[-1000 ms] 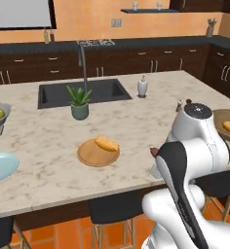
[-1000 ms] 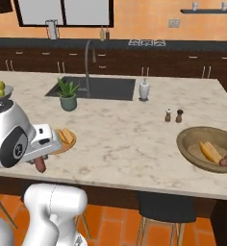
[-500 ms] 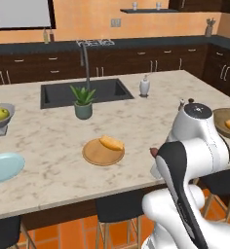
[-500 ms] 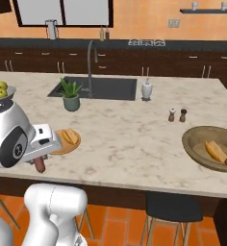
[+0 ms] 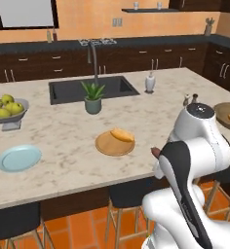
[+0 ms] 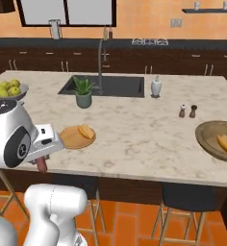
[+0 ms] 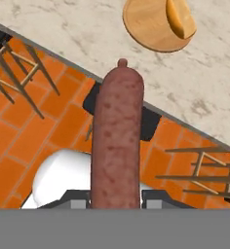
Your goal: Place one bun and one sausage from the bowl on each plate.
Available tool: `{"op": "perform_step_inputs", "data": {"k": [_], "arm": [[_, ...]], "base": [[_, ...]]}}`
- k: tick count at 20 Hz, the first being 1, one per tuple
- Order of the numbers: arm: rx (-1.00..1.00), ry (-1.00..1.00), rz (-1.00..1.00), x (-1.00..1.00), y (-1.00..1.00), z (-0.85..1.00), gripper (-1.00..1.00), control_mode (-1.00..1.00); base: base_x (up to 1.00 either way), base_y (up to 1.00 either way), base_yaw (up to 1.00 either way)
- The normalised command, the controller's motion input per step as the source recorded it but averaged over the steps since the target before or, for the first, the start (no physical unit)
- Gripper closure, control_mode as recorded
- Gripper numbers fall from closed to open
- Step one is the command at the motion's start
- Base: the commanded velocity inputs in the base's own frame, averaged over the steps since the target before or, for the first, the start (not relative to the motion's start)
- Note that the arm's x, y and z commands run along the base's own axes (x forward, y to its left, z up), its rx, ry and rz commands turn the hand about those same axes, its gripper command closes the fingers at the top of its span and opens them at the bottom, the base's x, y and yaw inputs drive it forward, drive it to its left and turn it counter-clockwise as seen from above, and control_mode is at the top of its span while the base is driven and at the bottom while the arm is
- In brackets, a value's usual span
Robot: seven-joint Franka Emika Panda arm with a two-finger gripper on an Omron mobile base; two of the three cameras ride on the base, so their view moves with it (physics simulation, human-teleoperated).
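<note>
Your gripper is clamped on 1 sausage, its long axis running straight out from the fingers. It hangs off the counter's near edge, just short of the tan plate. That plate already carries 1 bun, toward its far side. Nothing stands between them; the potted plant sits well beyond the plate.

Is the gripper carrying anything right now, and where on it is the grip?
Yes: the gripper is shut on a sausage, gripped at one end; the rest sticks straight out past the fingers.
</note>
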Motion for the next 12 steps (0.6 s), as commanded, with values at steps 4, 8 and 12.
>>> {"op": "perform_step_inputs", "data": {"k": [4,8,12], "arm": [[0.0,0.0,0.0,0.0,0.0,0.0,1.0,1.0],[0.0,0.0,0.0,0.0,0.0,0.0,1.0,1.0],[0.0,0.0,0.0,0.0,0.0,0.0,1.0,1.0]], "base": [[-0.31,0.71,0.0],[0.54,0.18,0.0],[0.63,0.03,0.0]]}}
